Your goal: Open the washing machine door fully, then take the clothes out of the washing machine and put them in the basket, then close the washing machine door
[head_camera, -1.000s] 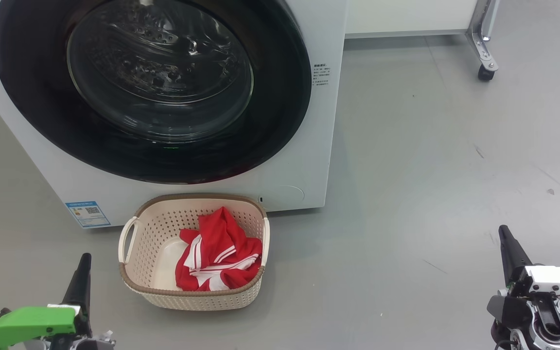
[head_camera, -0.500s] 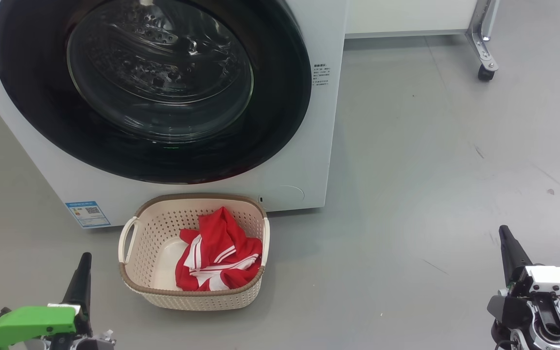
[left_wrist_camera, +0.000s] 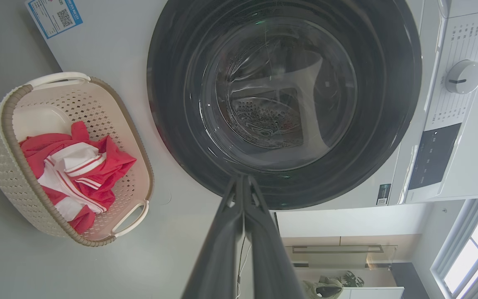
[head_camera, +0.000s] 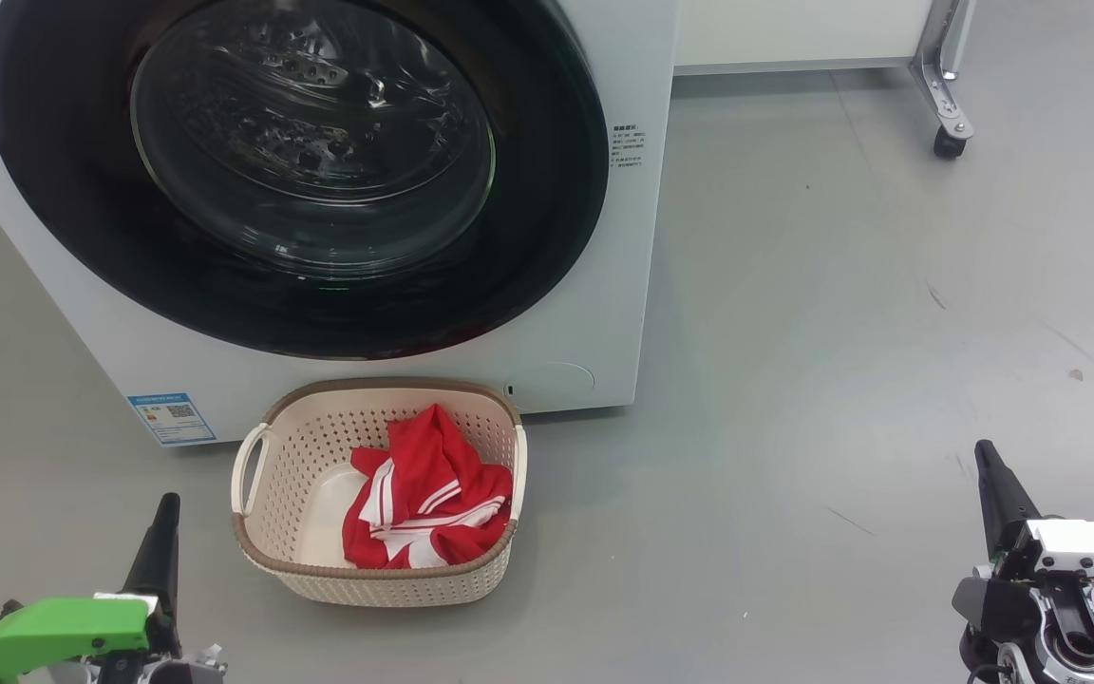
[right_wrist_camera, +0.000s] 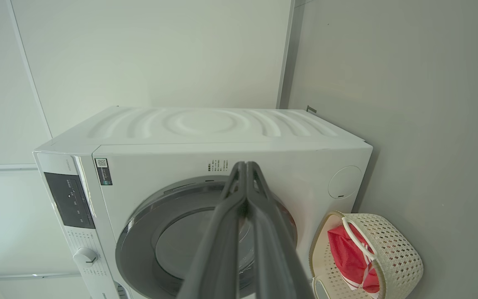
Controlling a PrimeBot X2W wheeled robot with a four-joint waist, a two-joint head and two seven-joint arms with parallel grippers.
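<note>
Two sets of fingers, left fingers [left_wrist_camera: 242, 185] and right fingers [right_wrist_camera: 245, 174], are squeezed shut and hold nothing. The clothes [head_camera: 428, 499] lie in the basket [head_camera: 395, 589] by the washing machine [head_camera: 604, 323]. The washing machine door [head_camera: 547, 237] looks closed, so do not bump it. The left wrist view adds a knob [left_wrist_camera: 464, 77] that the head view cuts off.

Grey floor [head_camera: 841, 380], few dark scuffs [head_camera: 934, 296]. Metal leg [head_camera: 938, 66] on black caster [head_camera: 948, 144], far right corner. Plain white wall [right_wrist_camera: 160, 54]. Window [left_wrist_camera: 477, 253], bright daylight coming through.
</note>
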